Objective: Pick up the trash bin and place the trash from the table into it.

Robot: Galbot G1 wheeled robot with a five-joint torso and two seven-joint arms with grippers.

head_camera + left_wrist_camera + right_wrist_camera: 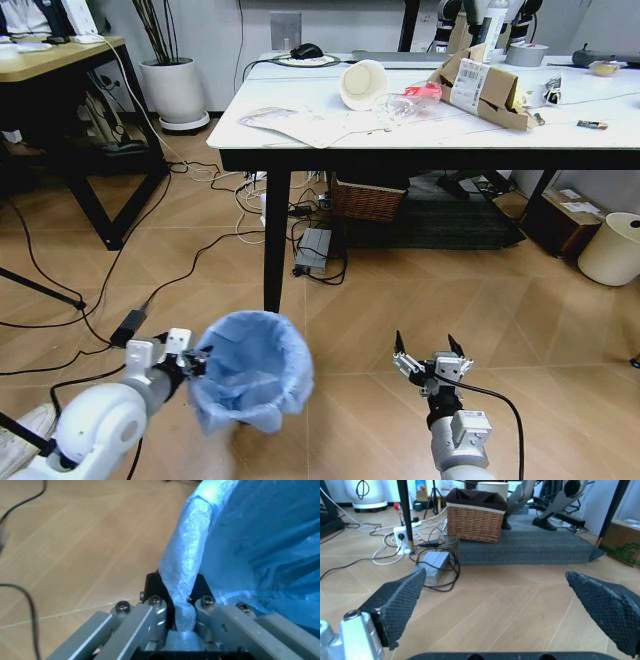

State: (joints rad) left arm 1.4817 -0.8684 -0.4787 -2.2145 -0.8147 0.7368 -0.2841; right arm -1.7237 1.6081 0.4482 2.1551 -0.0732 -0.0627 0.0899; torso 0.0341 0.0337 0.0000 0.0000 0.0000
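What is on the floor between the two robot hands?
Just bare wooden floor, seen from the head view, between the left gripper holding the trash bin and the right gripper.

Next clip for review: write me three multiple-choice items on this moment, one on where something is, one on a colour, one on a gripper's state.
1. Where is the paper cup?
A. on the floor
B. on the table
C. in the trash bin

2. What colour is the bin's bag?
A. light blue
B. black
C. red

3. How is the right gripper?
A. shut on a bottle
B. shut on the bag
C. open, holding nothing

Answers: 1 B, the cup lies on its side on the tabletop. 2 A, crinkly blue plastic covers the rim. 3 C, its fingers stand apart over bare floor, while the left gripper pinches the bag.
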